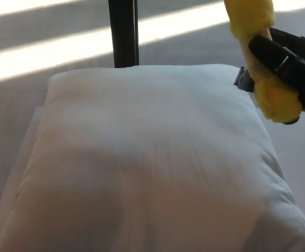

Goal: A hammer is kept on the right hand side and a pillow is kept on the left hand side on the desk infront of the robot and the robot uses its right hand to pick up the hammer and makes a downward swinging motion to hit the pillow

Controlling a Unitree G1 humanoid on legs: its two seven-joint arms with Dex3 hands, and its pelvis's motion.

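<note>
Head view. A large white fabric pillow (147,163), rectangular and softly rounded, fills the centre and lower part of the frame; its far edge runs across the upper third and its near corners pass out at the bottom. It rests on a pale desk surface (300,157), of which only narrow strips show along the pillow's left and right sides.

In the upper right of the frame, the robot's black right hand (289,65) is closed around the hammer (260,63), whose handle is wrapped in thick yellow foam-like padding. The padded handle stands nearly upright, tilted slightly, with its upper end cut off by the top edge of the frame and its lower end hanging just beyond the pillow's right border. The hammer's head lies outside the frame. A small grey metallic part (243,79) shows at the left of the padding, over the pillow's upper right corner; what it belongs to cannot be told. The hammer is held clear above the pillow, not touching it.

Behind the pillow, a dark vertical post (123,31) rises in the upper centre, against a grey floor (47,52) crossed by bright diagonal bands of sunlight.
</note>
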